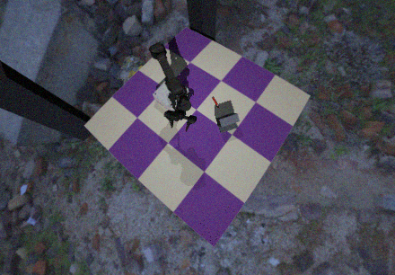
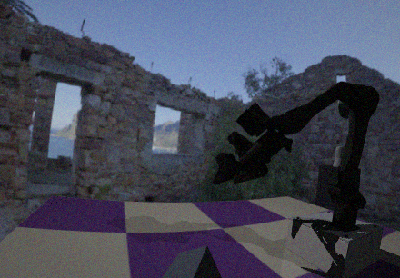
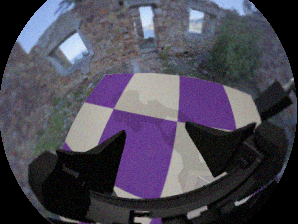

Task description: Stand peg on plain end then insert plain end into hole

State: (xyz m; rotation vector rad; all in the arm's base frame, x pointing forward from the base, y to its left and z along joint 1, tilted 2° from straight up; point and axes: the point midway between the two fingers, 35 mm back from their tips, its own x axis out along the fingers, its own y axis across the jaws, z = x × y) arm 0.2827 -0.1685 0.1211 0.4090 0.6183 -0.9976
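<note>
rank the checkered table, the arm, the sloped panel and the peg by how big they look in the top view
1. checkered table
2. arm, though it stands nearer the camera, which inflates it
3. sloped panel
4. peg, a thin red sliver beside the panel

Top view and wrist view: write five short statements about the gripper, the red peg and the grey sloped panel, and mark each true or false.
1. The black parallel-jaw gripper stands open with nothing between its fingers. True.
2. The thin red peg is clamped in the gripper. False: it lies on the checkered purple-and-cream table beside the grey sloped panel, apart from the gripper.
3. The gripper hangs over the table, away from the panel. True.
4. The peg is seated in the panel's hole. False: it lies outside the panel, at its edge.
5. In the wrist view, only checkered table shows between the two dark fingers. True.
</note>
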